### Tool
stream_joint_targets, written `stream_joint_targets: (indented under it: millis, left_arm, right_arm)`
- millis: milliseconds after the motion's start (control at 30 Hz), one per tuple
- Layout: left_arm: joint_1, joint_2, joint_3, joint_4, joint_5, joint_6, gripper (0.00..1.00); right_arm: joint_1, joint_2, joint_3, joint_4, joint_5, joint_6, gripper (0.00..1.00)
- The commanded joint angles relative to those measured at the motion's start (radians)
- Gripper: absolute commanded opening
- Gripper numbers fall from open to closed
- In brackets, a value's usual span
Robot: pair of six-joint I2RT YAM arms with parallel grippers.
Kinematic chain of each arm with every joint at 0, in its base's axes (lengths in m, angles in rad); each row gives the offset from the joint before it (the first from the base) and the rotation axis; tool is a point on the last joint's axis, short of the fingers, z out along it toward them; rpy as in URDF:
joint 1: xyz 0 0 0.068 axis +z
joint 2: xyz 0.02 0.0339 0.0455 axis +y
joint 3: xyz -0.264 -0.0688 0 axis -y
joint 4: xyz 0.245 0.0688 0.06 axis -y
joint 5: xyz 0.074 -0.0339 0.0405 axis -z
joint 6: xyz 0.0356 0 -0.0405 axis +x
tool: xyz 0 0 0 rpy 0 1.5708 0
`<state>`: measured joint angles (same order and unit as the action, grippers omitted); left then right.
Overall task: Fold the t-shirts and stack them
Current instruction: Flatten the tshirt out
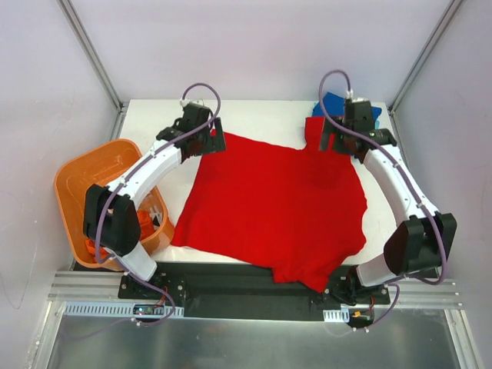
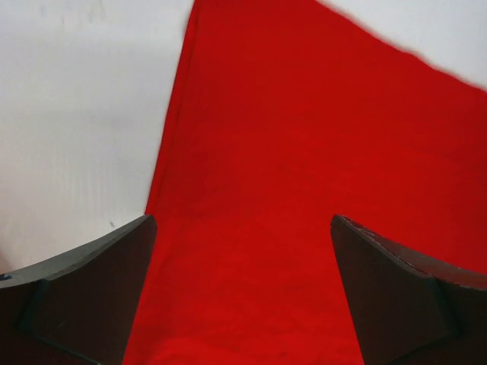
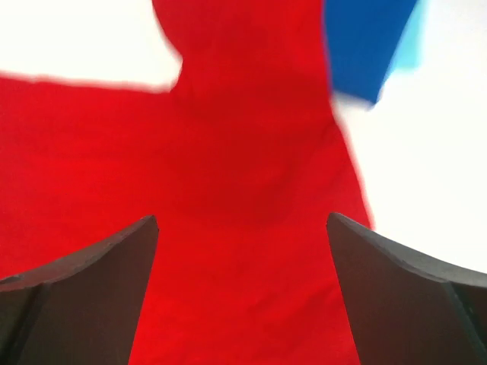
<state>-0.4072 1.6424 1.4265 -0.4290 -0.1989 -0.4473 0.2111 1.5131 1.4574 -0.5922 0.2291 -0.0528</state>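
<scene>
A bright red t-shirt (image 1: pixel 277 204) lies spread flat across the white table. My left gripper (image 1: pixel 217 142) hovers over its far left corner, jaws open and empty; the red cloth (image 2: pixel 304 175) fills the gap between its fingers. My right gripper (image 1: pixel 336 144) hovers over the far right sleeve, open and empty, with red cloth (image 3: pixel 243 198) under it. A folded royal blue t-shirt (image 1: pixel 332 104) lies at the far right corner, partly hidden by the right wrist; it shows in the right wrist view (image 3: pixel 365 46) with a light teal edge (image 3: pixel 407 46) beside it. An orange-red cloth (image 1: pixel 146 219) lies in the basket.
A rigid orange plastic basket (image 1: pixel 84 173) stands on the table's left side, beside the left arm. Bare white table (image 1: pixel 254 119) shows along the far edge and at the right edge (image 1: pixel 377 223). Metal frame posts stand at the far corners.
</scene>
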Motion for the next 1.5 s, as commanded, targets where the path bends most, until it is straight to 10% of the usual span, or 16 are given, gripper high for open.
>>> stream_joint_targets:
  millis: [0,367,1000,1267,1467]
  left_arm:
    - [-0.028,-0.007,-0.135,-0.016,0.093,-0.090,0.99]
    - [-0.035,0.155,-0.146,0.001,0.136,-0.105,0.99]
    - [0.036,0.444,0.107,0.001,0.128,-0.090,0.99]
    - [0.041,0.404,0.150,0.003,0.170,-0.077,0.99]
    - [0.015,0.251,0.050,0.009,0.162,-0.091,0.99]
  right_arm:
    - [0.016,0.030,-0.198,-0.081,-0.140,0.148,0.97]
    - [-0.044,0.355,-0.166,-0.063,-0.214,0.159,0.97]
    - [-0.128,0.789,0.494,-0.251,-0.235,0.059,0.97]
    - [-0.112,0.656,0.476,-0.248,-0.235,-0.012,0.97]
    - [-0.055,0.363,0.148,-0.225,-0.088,0.050,0.97]
